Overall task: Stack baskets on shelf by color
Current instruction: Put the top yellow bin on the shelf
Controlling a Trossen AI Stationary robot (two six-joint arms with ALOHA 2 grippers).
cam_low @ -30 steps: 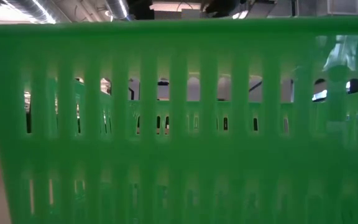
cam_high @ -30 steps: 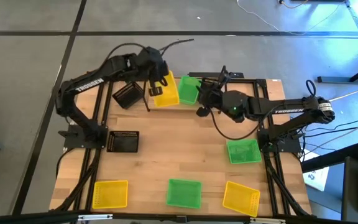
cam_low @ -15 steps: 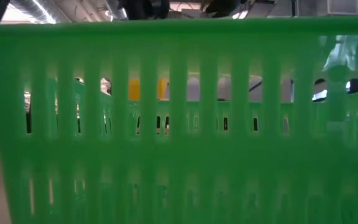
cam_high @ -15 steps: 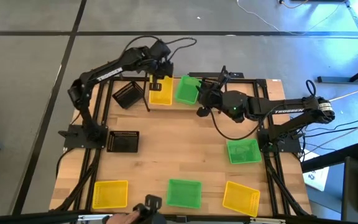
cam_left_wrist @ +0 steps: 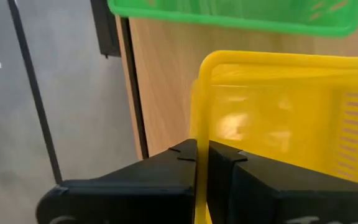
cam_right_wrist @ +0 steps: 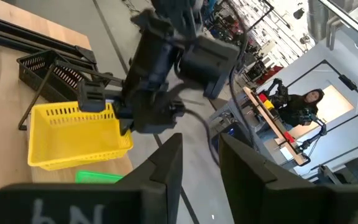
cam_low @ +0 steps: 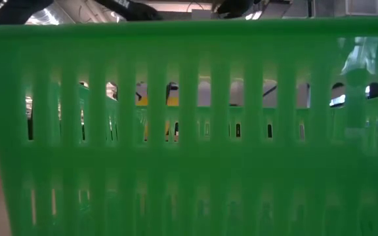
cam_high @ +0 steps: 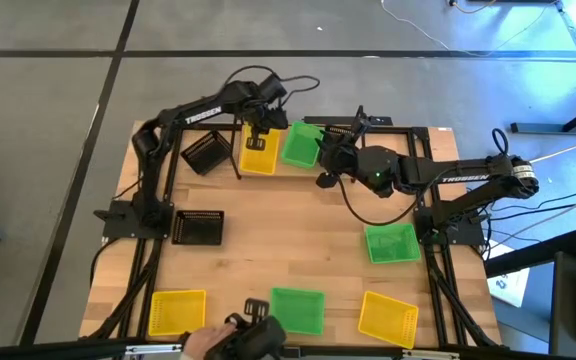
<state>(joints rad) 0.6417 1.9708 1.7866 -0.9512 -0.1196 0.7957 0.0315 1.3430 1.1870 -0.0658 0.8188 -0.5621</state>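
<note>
Stretched farther back, left gripper jaws pinch yellow basket; right jaws open.

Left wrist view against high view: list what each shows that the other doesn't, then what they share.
Only the left wrist view shows the left gripper pinching the yellow basket's rim edge-on. Only the high view shows the right gripper, two black baskets, four loose baskets at the near side and right, and a person's hand. Both show that yellow basket beside the green basket on the shelf.
</note>
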